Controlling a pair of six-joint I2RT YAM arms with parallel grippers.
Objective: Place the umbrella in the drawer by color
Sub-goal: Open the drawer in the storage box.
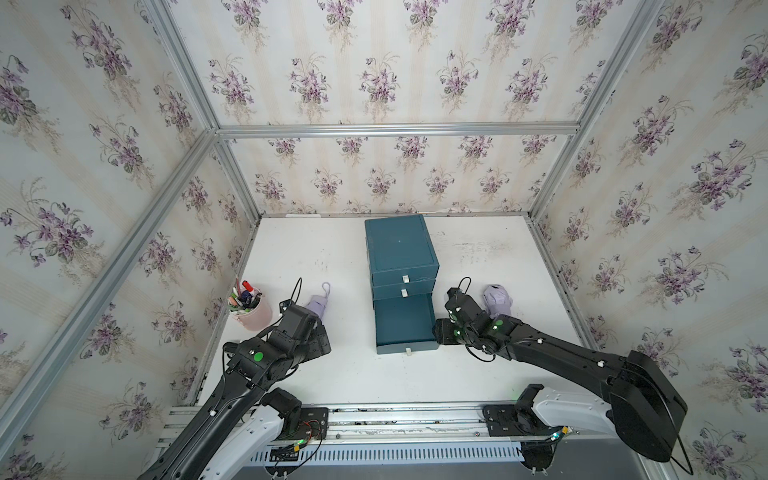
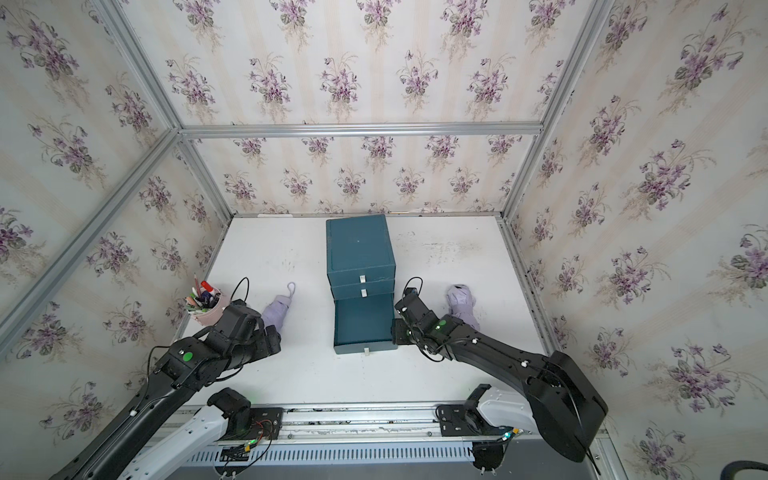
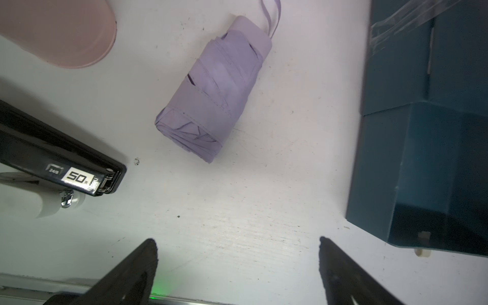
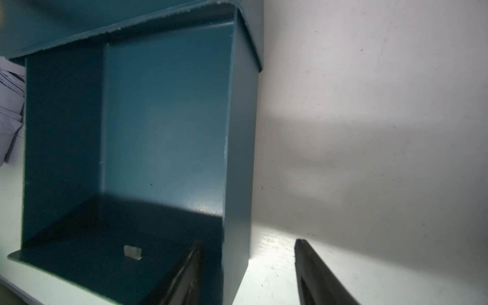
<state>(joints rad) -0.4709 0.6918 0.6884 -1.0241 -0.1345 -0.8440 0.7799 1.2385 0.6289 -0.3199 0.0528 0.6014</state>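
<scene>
Two folded lavender umbrellas lie on the white table. One umbrella lies left of the teal cabinet, just ahead of my left gripper, which hovers open and empty. A second umbrella lies right of the cabinet, behind my right arm. The bottom drawer is pulled out and empty; the two drawers above are shut. My right gripper is open astride the drawer's right side wall near its front corner, with a gap showing beside the outer finger.
A pink cup of pens stands at the table's left edge, close to my left arm. A black stapler lies by the left gripper, hidden under the arm in both top views. Papered walls with aluminium posts enclose the table.
</scene>
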